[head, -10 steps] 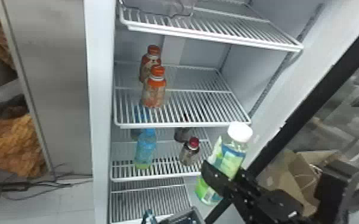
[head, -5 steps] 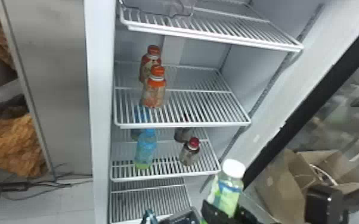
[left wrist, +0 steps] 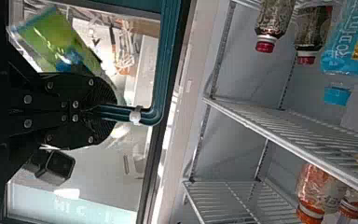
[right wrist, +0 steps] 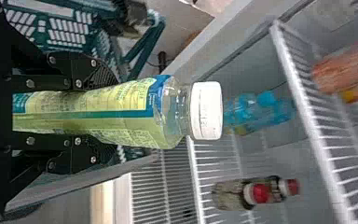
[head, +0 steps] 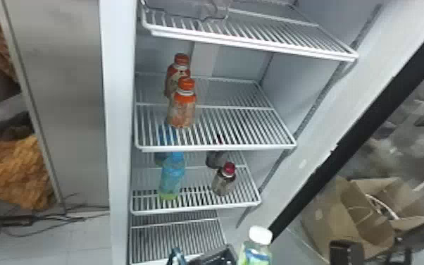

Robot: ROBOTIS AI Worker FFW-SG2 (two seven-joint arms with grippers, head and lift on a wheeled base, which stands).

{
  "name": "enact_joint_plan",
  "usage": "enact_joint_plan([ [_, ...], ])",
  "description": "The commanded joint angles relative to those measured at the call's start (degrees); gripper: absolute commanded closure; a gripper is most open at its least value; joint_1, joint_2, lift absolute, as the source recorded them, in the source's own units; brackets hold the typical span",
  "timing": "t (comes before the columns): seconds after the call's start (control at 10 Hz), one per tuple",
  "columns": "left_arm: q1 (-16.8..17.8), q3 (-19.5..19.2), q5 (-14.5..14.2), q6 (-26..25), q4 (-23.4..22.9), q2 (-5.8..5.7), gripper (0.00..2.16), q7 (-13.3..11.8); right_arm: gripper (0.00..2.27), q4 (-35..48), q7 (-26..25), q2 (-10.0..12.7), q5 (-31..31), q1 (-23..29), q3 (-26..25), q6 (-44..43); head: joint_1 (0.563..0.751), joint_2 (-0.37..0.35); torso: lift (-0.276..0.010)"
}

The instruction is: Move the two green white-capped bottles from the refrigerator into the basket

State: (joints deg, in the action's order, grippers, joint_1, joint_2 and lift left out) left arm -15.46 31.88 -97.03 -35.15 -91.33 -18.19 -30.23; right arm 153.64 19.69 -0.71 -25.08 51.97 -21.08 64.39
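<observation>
Green one of the pair, white cap upright, this bottle [head: 256, 252] is out of the refrigerator [head: 119, 105], clamped between the fingers of my right gripper [right wrist: 116, 114]; my left gripper [left wrist: 111, 112] is closed on the handle [left wrist: 162, 70] of the basket [right wrist: 46, 30]. I see no other green bottle on the shelves, so the second may be in the basket already, but I cannot tell. By my judgement, what is left is lowering this one in and letting go
</observation>
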Motion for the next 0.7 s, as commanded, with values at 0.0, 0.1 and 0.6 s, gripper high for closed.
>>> enact_joint_plan([
  [0.0, 0.0, -0.11, -0.09, 0.0, 0.0, 0.0, 1.21, 0.0, 0.89, -4.37, 0.08, -0.35, -0.97, -2.05, 0.97, 0.58, 0.695, -0.35, -0.004],
  [0.1, 0.0, -0.11, -0.09, 0.0, 0.0, 0.0, 1.21, 0.0, 0.89, -6.48, 0.26, -0.52, -1.31, -3.32, 1.88, 0.58, 0.695, -0.35, -0.004],
  [0.6, -0.28, -0.23, -0.09, 0.14, 0.0, 0.0, 1.22, 0.0, 0.64, -8.59, 0.26, -0.52, -1.54, -4.87, 3.71, 0.58, 0.695, -0.35, -0.004],
])
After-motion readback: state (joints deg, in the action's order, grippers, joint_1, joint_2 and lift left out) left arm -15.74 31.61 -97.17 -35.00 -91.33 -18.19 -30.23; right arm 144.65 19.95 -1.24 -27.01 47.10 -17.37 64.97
